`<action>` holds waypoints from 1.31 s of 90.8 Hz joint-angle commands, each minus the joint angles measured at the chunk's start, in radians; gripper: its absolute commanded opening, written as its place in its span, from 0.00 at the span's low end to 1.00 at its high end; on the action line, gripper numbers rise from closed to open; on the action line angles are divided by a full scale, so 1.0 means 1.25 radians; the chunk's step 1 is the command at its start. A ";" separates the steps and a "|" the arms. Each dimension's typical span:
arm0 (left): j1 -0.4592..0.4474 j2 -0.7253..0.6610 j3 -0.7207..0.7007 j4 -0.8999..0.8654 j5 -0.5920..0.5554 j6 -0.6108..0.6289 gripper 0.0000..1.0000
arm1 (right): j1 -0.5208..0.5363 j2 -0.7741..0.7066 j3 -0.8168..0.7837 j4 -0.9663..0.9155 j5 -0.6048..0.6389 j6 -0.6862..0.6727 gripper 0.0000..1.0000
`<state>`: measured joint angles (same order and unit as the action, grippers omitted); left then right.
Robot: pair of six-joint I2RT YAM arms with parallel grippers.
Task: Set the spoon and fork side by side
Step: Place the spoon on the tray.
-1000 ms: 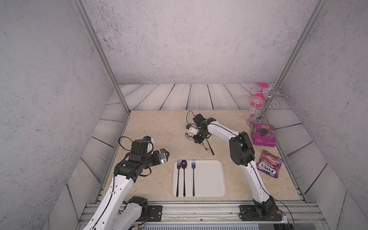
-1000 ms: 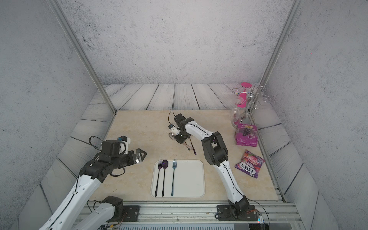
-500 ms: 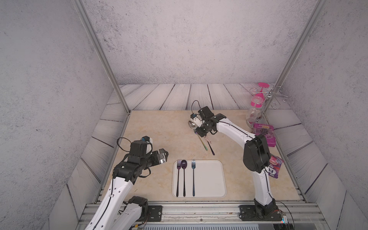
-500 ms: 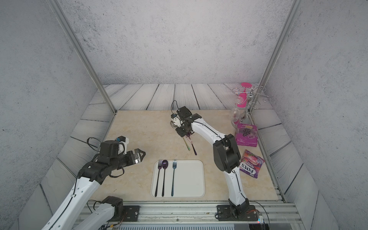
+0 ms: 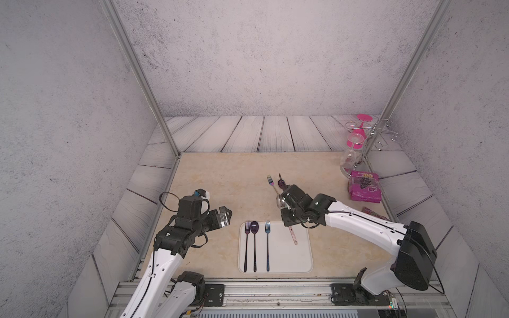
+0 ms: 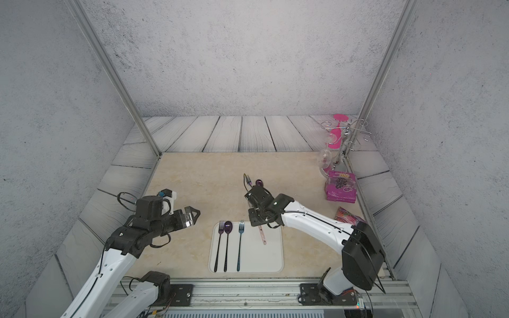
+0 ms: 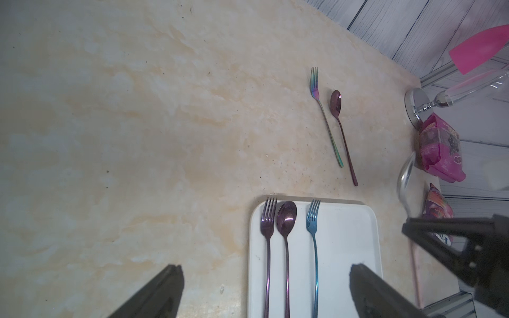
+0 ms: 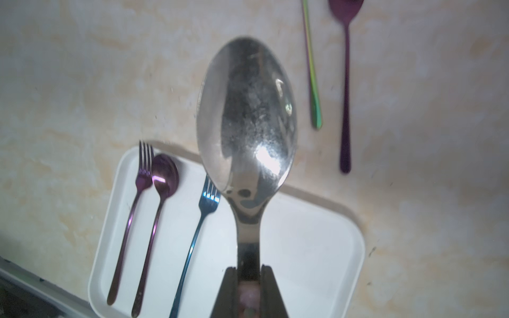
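Three forks (image 7: 267, 220) (image 7: 313, 220) (image 7: 314, 85), three spoons (image 7: 286, 217) (image 7: 336, 103) (image 8: 246, 124), one tray (image 7: 349, 247)

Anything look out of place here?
The blue fork lies unpaired on the tray; the right claw holds a silver spoon above it. A rainbow fork and purple spoon lie slanted off the tray.

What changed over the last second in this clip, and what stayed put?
The right claw closed on the silver spoon early on, lifted it and carried it from farther out back toward the robot; its handle now reaches over the far edge of the tray. Nothing was released. The open left claw, the cutlery on the tray, and the rainbow fork and purple spoon on the table stayed put.
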<state>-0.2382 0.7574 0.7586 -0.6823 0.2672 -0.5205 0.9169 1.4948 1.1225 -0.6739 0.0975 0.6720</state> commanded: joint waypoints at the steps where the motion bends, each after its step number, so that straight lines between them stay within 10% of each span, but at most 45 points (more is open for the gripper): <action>1: -0.003 -0.011 -0.012 0.010 0.017 -0.002 1.00 | 0.035 -0.013 -0.054 0.063 0.027 0.203 0.01; 119: -0.004 -0.030 -0.019 0.007 0.030 -0.003 0.99 | 0.105 0.166 -0.107 0.204 -0.031 0.378 0.03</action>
<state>-0.2382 0.7261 0.7460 -0.6697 0.3008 -0.5240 1.0462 1.6875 0.9752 -0.4068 0.0547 1.1130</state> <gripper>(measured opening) 0.994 0.109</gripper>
